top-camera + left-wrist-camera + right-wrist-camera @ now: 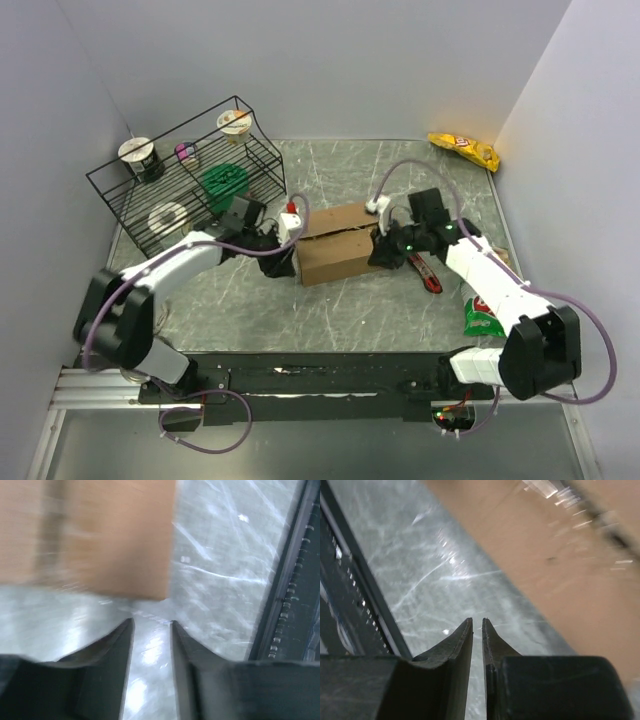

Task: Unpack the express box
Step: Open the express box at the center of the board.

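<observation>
Lower right of the top view: a green and red crinkled packet [483, 318] lies on the grey marbled desk [400, 170], beside the right arm. Just beyond it lies a slim red and black object [426, 273]; its kind cannot be told.

Centre of the top view: the express box [335, 255], a plain brown rectangular corrugated cardboard carton, stands on the desk between the two arms, top flaps down, with a dark seam along the top.

- Left pincer [285, 255]: at the box's left end. In the left wrist view, the left pincer [152, 625] has its fingers a narrow gap apart with nothing between them. The blurred box [100, 535] fills the upper left just ahead of the tips.
- Right pincer [380, 245]: at the box's right end. In the right wrist view, the right pincer [477, 622] is closed to a thin slit, empty. The box [560, 565] crosses the upper right.

Upper left of the top view: a black wire rack [135, 205] holds a white paper cup with a dark band [140, 157], a tan-topped paper cup [235, 122], a green round lid [222, 182] and a white disc [165, 217].

Upper right: a yellow snack bag [465, 150] lies at the far edge of the desk.
</observation>
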Robot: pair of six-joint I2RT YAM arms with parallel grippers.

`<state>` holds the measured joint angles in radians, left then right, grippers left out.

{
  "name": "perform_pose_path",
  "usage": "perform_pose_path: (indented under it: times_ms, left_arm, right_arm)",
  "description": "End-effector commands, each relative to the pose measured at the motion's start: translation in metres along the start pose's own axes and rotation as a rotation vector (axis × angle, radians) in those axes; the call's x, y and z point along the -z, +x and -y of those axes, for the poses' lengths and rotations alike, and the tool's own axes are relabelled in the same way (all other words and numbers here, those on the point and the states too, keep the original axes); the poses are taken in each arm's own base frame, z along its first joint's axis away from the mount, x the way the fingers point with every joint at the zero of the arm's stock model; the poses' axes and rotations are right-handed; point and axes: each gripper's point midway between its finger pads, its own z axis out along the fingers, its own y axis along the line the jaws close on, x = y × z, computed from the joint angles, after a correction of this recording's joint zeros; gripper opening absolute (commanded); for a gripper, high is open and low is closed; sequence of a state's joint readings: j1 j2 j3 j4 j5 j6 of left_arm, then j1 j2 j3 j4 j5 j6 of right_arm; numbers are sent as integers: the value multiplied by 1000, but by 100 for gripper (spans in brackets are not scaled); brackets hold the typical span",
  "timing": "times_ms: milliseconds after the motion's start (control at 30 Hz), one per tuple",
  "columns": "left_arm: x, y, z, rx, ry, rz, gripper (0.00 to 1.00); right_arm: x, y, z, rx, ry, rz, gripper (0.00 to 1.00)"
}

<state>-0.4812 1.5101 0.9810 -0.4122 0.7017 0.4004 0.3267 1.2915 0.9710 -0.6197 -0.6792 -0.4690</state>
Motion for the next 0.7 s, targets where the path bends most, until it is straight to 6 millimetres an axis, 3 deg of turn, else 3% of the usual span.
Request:
perform_pose_path:
  times_ms: [0, 33, 100, 167, 200, 300, 333, 433, 467, 633, 667]
  left_arm:
    - [64, -63, -29, -149, -295, 158, 51]
    - [74, -78, -34, -175, -344, 198, 60]
    - [85, -106, -43, -247, -409, 280, 68]
    - [80, -122, -46, -293, -401, 298, 74]
    - [68, -126, -53, -313, -384, 265, 74]
    - [33, -123, -61, -326, -319, 203, 77]
    - [25, -132, -64, -370, -331, 209, 77]
    - [-4, -132, -72, -445, -336, 182, 79]
    - [-18, -124, -76, -446, -319, 152, 79]
    - [-47, -118, -78, -511, -294, 98, 80]
    - [-51, -114, -88, -524, -340, 73, 80]
  right_arm:
    - [43, -53, 7, 46, 103, 136, 23]
    - [43, -60, 12, 62, 129, 163, 24]
    - [39, -58, 20, 20, 173, 184, 25]
    - [29, -53, 35, -16, 219, 185, 23]
    - [25, -49, 38, -50, 230, 182, 22]
    - [12, -31, 56, -110, 289, 181, 17]
    - [8, -27, 58, -122, 288, 177, 17]
    - [-7, -9, 62, -170, 275, 152, 17]
    - [-9, -5, 61, -177, 273, 149, 17]
    - [-12, 0, 57, -199, 256, 148, 17]
    - [-13, 4, 56, -202, 253, 140, 17]
